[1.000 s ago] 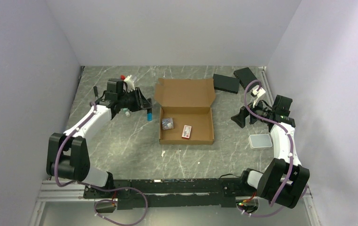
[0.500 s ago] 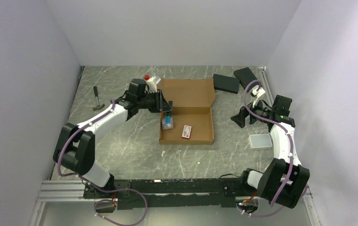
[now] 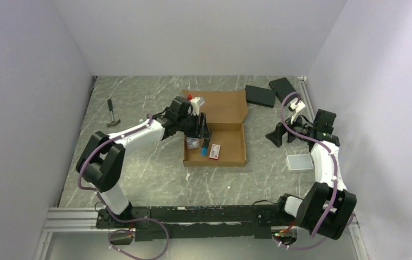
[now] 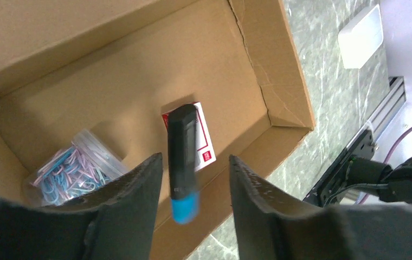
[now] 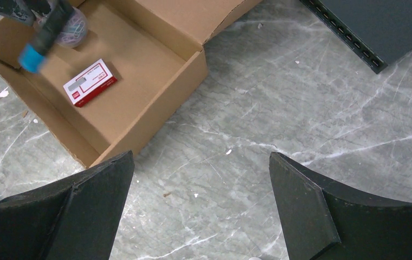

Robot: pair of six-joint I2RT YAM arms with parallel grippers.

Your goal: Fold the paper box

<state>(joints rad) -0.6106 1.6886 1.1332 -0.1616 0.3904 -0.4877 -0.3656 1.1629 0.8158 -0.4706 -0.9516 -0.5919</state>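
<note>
The paper box (image 3: 231, 146) lies open mid-table, its lid (image 3: 217, 105) folded back flat. Inside are a clear jar of paper clips (image 3: 192, 142), a small red-and-white packet (image 3: 214, 151) and a black marker with a blue cap (image 3: 204, 148). My left gripper (image 3: 204, 130) hovers over the box's left part. In the left wrist view its jaws are open (image 4: 195, 179), and the blurred marker (image 4: 183, 157) hangs between them with a gap on each side. My right gripper (image 3: 276, 135) stands wide open over bare table right of the box (image 5: 139, 81), with nothing between its fingers (image 5: 198, 157).
Two black slabs (image 3: 261, 95) (image 3: 282, 88) lie at the back right. A small grey tray (image 3: 300, 161) sits by the right arm. A hammer (image 3: 111, 114) lies on the table at the left.
The left arm swung right from beside the box to over it, carrying the marker. Its jaws have parted and the marker is loose between them. The right arm has not moved.
</note>
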